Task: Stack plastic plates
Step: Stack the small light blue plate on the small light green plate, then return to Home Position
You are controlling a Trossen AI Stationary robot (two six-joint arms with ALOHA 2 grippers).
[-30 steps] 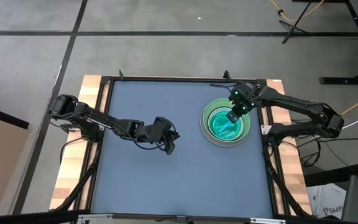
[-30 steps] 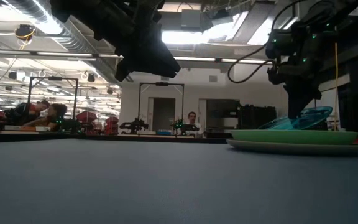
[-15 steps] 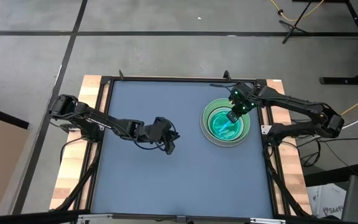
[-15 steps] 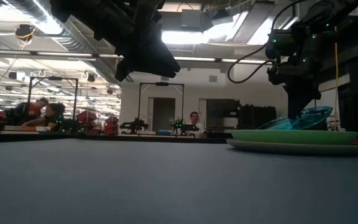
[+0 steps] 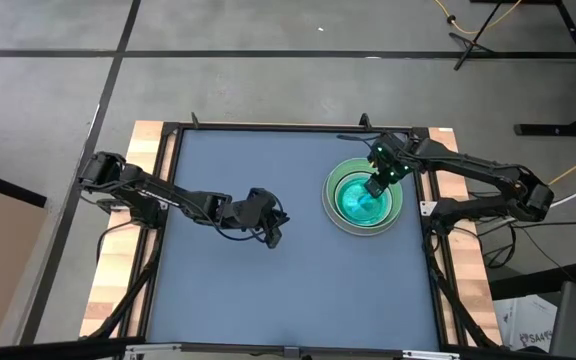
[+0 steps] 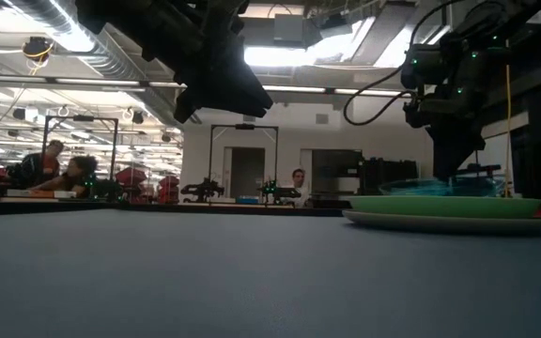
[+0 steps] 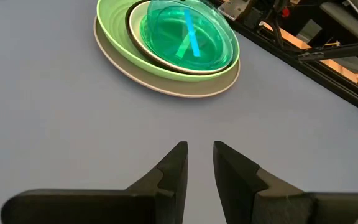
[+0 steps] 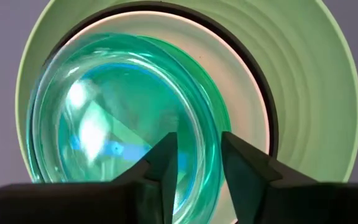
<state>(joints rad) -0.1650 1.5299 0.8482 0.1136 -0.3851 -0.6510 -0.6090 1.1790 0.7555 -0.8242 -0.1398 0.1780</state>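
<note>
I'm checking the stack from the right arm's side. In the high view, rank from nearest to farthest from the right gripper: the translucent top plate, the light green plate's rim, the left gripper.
1. Translucent top plate: directly under the right gripper, at the stack's centre.
2. Light green plate: its rim rings the stack, just outward.
3. Left gripper: far off, mid-table on the left.

Plates (image 5: 365, 201) stacked at table's (image 5: 268, 300) right (nested), left arm (image 5: 168, 200) mid-table
</note>
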